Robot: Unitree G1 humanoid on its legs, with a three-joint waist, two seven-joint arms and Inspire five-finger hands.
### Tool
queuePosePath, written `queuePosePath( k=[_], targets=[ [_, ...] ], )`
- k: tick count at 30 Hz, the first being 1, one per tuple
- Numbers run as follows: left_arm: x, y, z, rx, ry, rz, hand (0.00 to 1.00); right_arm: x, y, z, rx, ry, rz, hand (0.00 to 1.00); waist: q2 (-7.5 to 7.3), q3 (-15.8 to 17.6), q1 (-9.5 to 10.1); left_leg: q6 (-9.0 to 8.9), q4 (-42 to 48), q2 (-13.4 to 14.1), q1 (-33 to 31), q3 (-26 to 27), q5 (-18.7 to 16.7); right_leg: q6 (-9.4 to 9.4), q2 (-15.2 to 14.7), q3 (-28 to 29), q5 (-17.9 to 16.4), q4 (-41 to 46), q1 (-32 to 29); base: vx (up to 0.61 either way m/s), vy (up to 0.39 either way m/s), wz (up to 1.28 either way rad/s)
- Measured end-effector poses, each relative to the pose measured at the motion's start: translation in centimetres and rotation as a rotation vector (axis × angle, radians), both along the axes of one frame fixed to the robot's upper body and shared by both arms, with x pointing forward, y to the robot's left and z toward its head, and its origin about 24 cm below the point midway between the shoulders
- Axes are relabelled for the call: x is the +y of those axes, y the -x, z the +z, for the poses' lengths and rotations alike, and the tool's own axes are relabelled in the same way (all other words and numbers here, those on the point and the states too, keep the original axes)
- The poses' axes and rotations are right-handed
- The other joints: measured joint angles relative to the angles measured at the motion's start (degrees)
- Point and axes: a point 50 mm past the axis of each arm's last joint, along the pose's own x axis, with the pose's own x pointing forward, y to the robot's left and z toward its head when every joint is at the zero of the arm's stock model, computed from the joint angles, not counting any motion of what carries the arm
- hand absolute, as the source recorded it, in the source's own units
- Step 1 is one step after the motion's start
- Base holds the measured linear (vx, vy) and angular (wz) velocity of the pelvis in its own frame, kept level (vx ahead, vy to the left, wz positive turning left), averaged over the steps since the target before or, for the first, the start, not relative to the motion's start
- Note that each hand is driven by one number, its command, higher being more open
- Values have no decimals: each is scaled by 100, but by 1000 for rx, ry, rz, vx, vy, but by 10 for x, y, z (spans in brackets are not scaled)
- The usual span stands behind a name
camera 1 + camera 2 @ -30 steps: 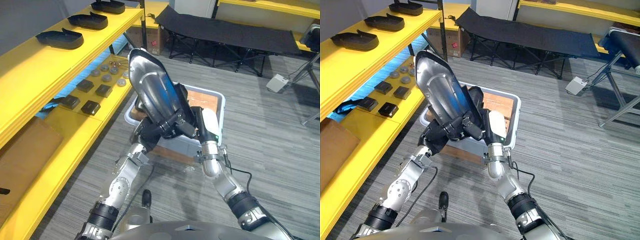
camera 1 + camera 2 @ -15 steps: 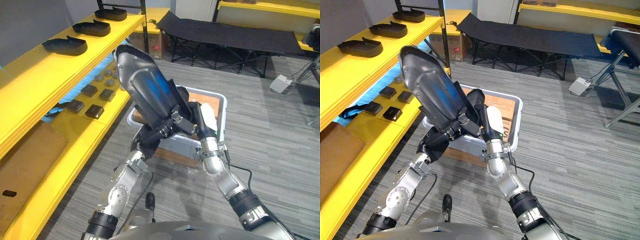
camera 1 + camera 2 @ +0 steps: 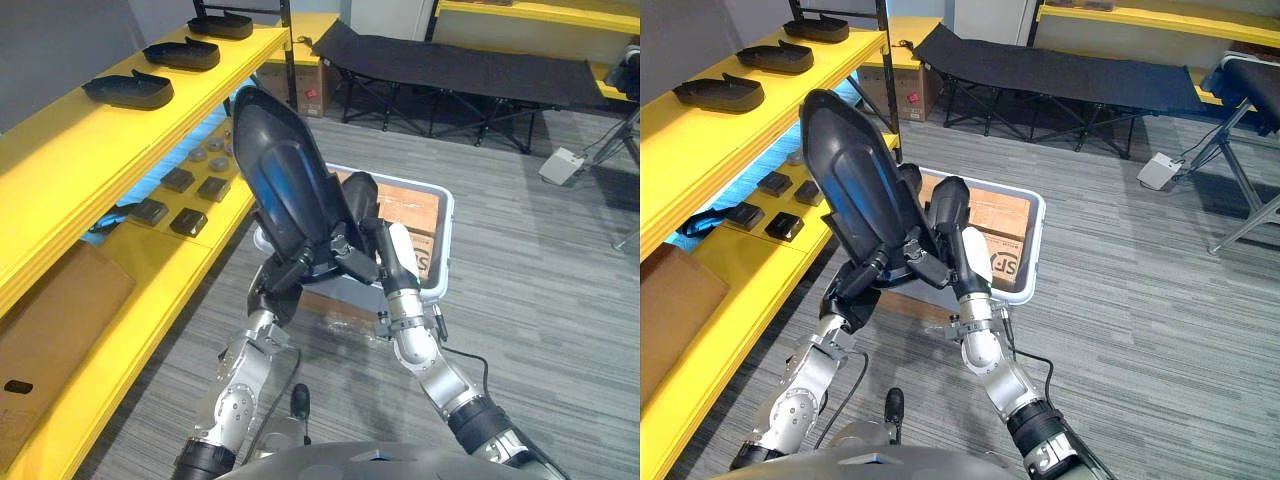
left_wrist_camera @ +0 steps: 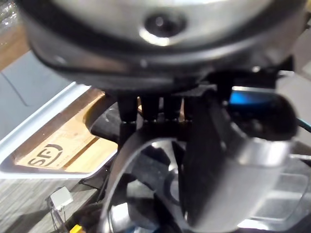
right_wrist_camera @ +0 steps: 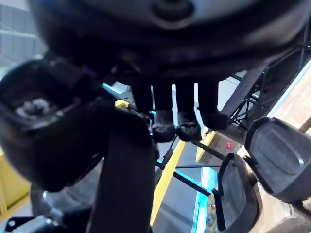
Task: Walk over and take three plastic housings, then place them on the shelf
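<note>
Carrying one dark plastic housing (image 3: 285, 175) upright, nose toward 11 o'clock, above the grey bin (image 3: 443, 232) at centre. Clamped on its lower end by left robot hand (image 3: 283, 280) and right robot hand (image 3: 352, 262), fingers curled round the rim. Probably mid-transfer: clear of the bin, not yet set down. Next, likely: uncurl the right grip, then keep the housing upright beside the bin in the left hand alone.
</note>
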Motion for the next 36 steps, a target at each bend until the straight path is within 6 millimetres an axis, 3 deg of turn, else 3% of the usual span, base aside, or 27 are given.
queuePosePath(
  k=[7,8,12,17,20,24,29,36],
  targets=[
    [1,8,-6,21,27,11,0,3,6,-5,22,-8,7,0,-84,-48,20,-12,0,-10,-3,0,-9,-23,3,-4,-15,7,-4,0,0,0],
    [2,9,-6,19,24,14,0,4,7,-6,23,-11,6,100,-111,-64,17,-14,0,-12,-3,0,-10,-23,1,-4,-16,10,-4,0,0,0],
    [3,10,-5,-14,-31,34,0,5,12,-10,46,-55,-3,100,-138,-78,19,-16,0,-12,-3,-1,-12,-27,1,-4,-20,16,-5,0,0,0],
    [14,5,12,-105,-123,195,0,19,34,-22,108,-117,87,100,-146,-83,5,-16,0,-6,-2,5,-12,-30,2,4,-23,22,-11,0,0,0],
    [19,4,24,-176,-246,264,0,26,41,-24,131,-131,130,100,-146,-83,12,-16,0,0,-3,7,-12,-31,4,10,-23,24,-15,0,0,0],
    [28,5,40,-277,-543,368,0,23,39,-24,156,-176,130,100,-143,-86,6,-15,0,27,-2,25,-13,-30,-3,60,-23,30,-31,0,0,-2],
    [31,9,39,-277,-707,411,0,11,33,-22,162,-227,76,100,-141,-86,-10,-23,0,38,-14,59,-21,-30,-3,100,-22,29,-68,0,0,-4],
    [43,19,26,-192,-771,478,0,-2,39,-24,199,-294,35,100,-106,-108,-46,-54,1,43,-11,180,-70,-37,2,238,-26,14,-135,14,-23,-11]
  ],
)
